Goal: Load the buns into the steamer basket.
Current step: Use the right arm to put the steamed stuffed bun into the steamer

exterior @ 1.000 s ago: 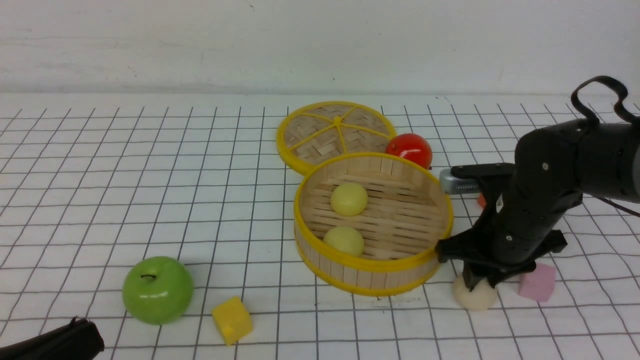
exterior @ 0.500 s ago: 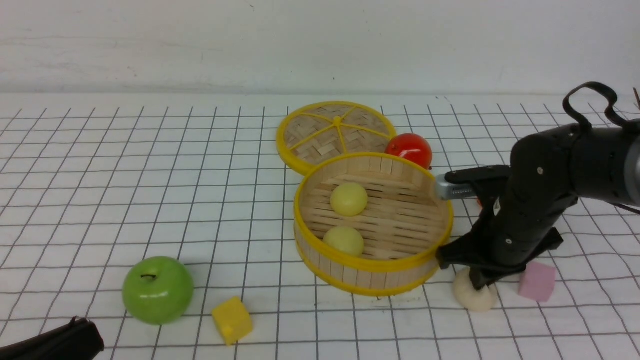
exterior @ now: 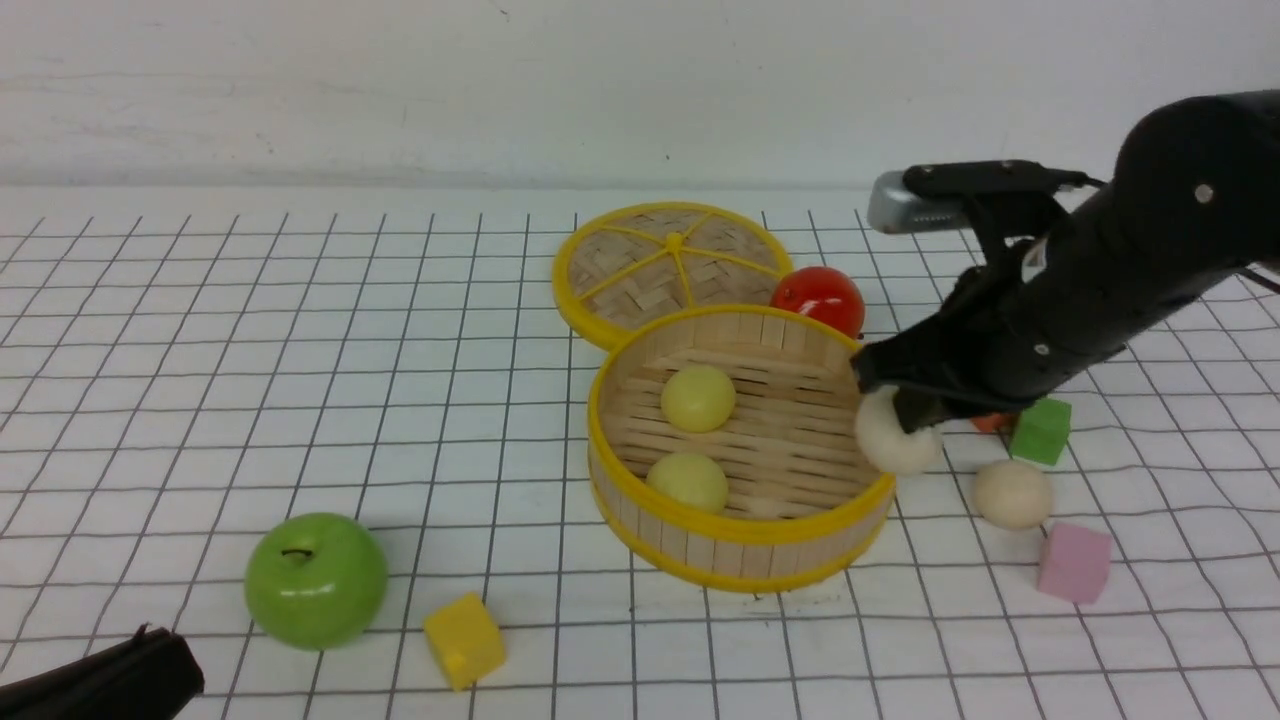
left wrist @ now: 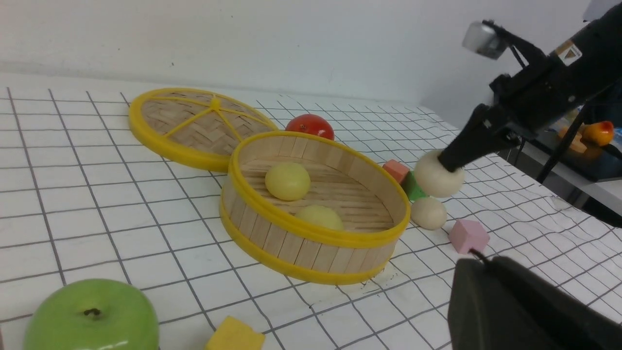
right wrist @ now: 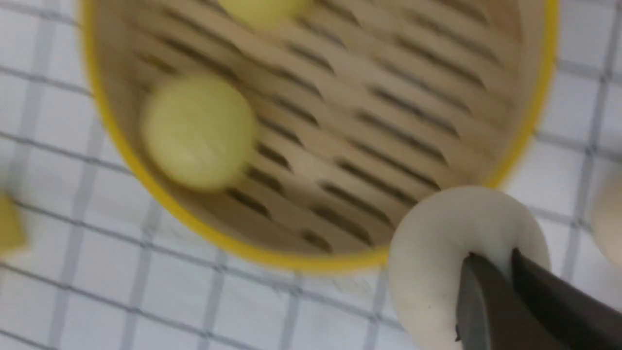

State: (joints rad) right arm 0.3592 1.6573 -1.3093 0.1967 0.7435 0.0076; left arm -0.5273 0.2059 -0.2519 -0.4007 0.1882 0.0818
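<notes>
The steamer basket [exterior: 745, 530] stands mid-table with two pale yellow buns [exterior: 697, 397] [exterior: 687, 481] on its slatted floor. My right gripper [exterior: 905, 410] is shut on a cream bun [exterior: 893, 435], held in the air just over the basket's right rim. In the right wrist view the fingers [right wrist: 493, 255] pinch the top of that bun [right wrist: 437, 262] beside the yellow rim [right wrist: 272, 260]. Another cream bun [exterior: 1012, 493] lies on the table to the right of the basket. My left gripper [left wrist: 478, 262] is shut and empty, high above the table at the near left [exterior: 150, 665].
The woven lid [exterior: 670, 262] and a red tomato [exterior: 820, 298] lie behind the basket. A green apple [exterior: 315, 580] and yellow cube [exterior: 463, 640] sit near left. Pink [exterior: 1075, 563], green [exterior: 1040, 430] and orange-red [exterior: 990, 423] cubes lie on the right, beside the loose bun.
My right gripper shut on the cream bun on the table and lifted it up and left to the basket's rim. The other cream bun and green cube came into sight.
</notes>
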